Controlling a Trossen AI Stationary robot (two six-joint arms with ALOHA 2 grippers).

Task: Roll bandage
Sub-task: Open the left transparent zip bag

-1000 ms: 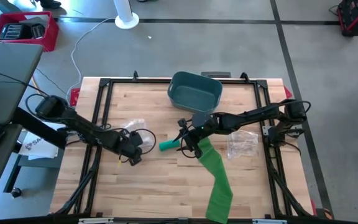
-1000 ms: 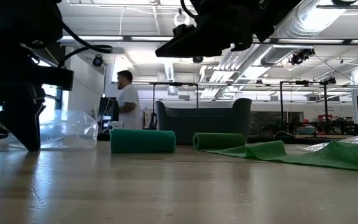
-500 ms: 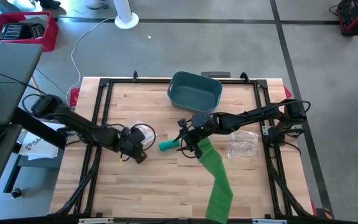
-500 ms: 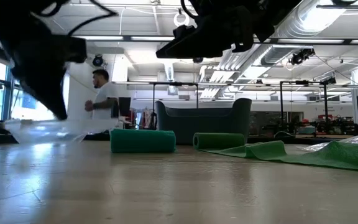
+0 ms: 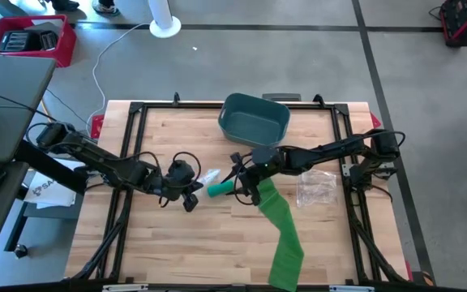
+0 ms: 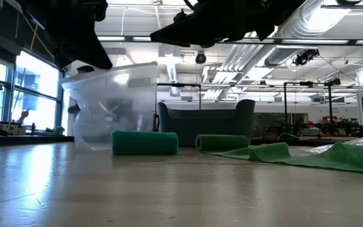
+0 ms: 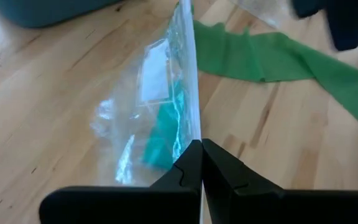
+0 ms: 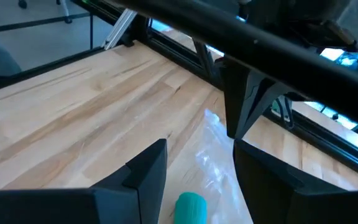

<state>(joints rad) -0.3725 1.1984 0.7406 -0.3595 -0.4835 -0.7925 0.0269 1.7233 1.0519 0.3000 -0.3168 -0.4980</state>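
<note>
Wooden tabletop point(image 5: 177, 243) beneath us, workshop hall behind. Our left gripper point(image 5: 191, 197) has its fingers pinched fully together on a clear plastic bag point(image 7: 160, 106), holding it up beside the rolled green bandage point(image 5: 220, 190). Our right gripper point(image 5: 242, 185) hovers over that roll with its fingers spread, holding nothing. The bandage's loose tail point(image 5: 286, 239) trails toward the table's front edge. The bag may slip or nudge the roll away. A teal bin point(image 5: 254, 120) sits behind.
</note>
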